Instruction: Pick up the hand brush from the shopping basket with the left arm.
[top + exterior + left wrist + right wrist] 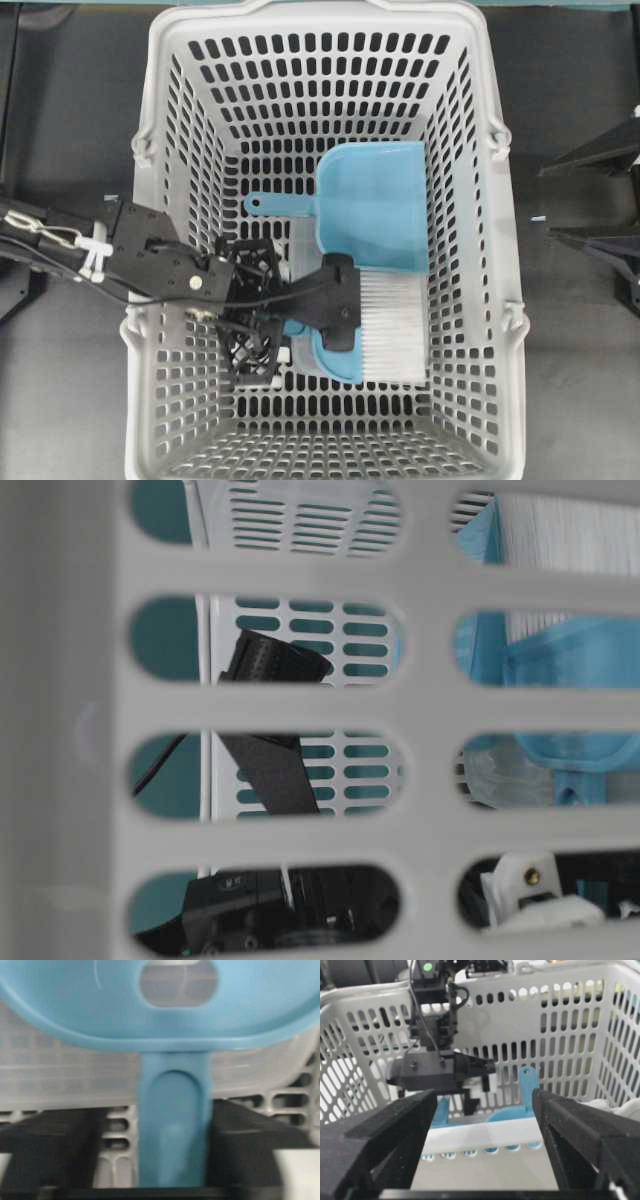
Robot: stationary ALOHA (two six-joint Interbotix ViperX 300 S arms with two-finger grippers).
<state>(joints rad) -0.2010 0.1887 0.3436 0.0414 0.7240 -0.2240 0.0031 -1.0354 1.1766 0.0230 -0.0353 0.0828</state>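
The hand brush (340, 365) has a blue back and white bristles (390, 325). It lies in the light-grey shopping basket (163, 60), next to a blue dustpan. My left gripper (338, 303) is down inside the basket over the brush's handle. In the left wrist view the blue handle (172, 1130) stands between the two black fingers; the right finger (240, 1150) touches it and the left finger (45, 1155) stands a little apart. My right gripper (480, 1125) is wide open and empty, outside the basket's right wall (575, 205).
The blue dustpan (375, 200) lies beyond the brush, with its handle (275, 205) pointing left and standing up in the right wrist view (527, 1085). The basket's slotted walls enclose the left gripper on all sides. The left arm (270, 770) shows through the slots.
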